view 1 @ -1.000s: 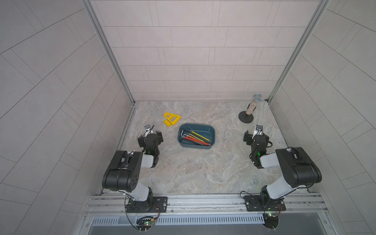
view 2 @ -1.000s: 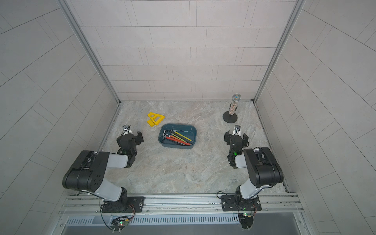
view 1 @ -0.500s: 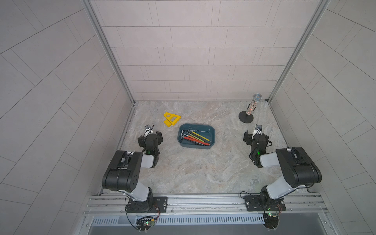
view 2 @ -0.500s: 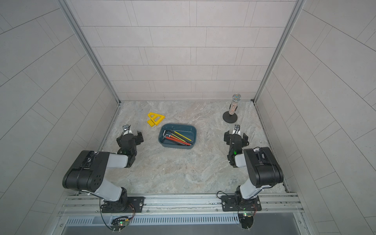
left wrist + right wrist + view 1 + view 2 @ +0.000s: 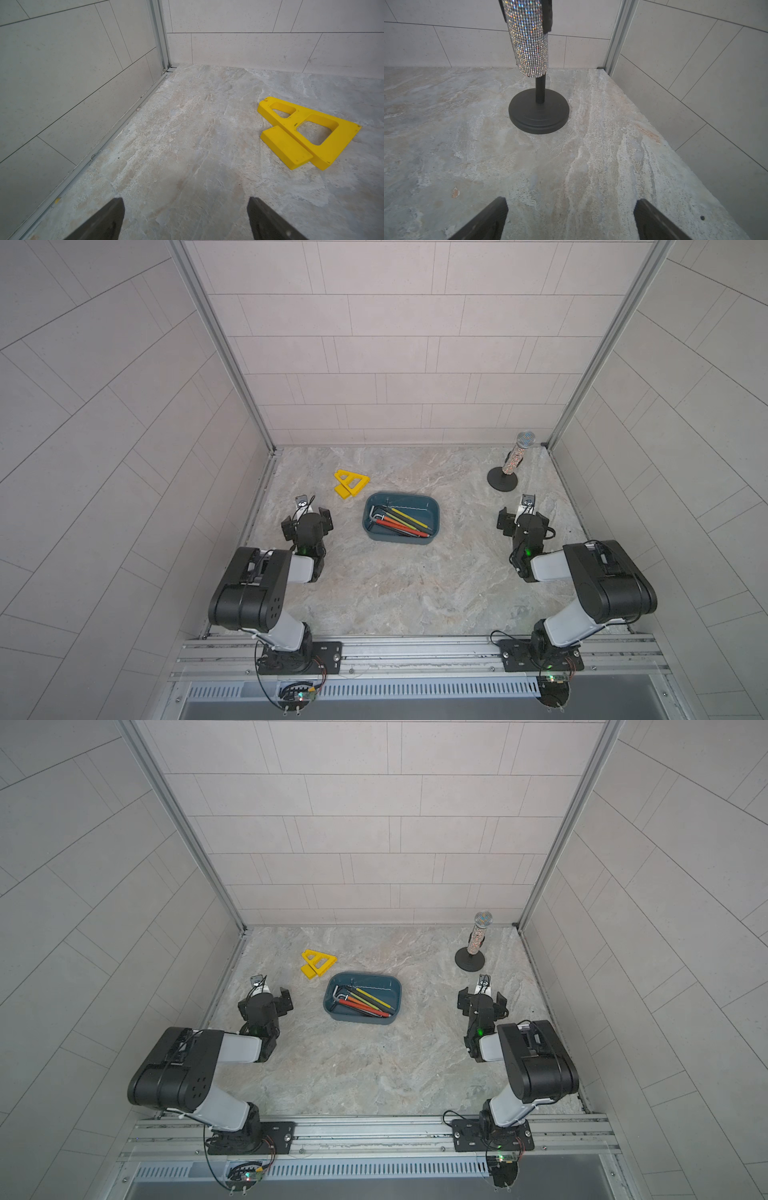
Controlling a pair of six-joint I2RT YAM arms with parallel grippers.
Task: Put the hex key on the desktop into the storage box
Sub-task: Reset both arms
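The teal-blue storage box (image 5: 395,540) (image 5: 357,1020) sits mid-desktop in both top views. In it lie several hex keys (image 5: 399,522) (image 5: 363,1002): yellow, orange, red, black and silver. I see no hex key on the bare marbled desktop (image 5: 415,593). My left gripper (image 5: 306,516) (image 5: 266,999) (image 5: 185,199) rests low to the left of the box, open and empty. To the right of the box my right gripper (image 5: 523,519) (image 5: 482,999) (image 5: 571,199) is also open, with only bare stone between its fingers.
A yellow triangular piece (image 5: 351,484) (image 5: 318,963) (image 5: 311,135) lies behind the box on its left. A glittery microphone on a black round stand (image 5: 513,460) (image 5: 478,940) (image 5: 538,112) stands at the back right, just ahead of the right gripper. Tiled walls enclose three sides.
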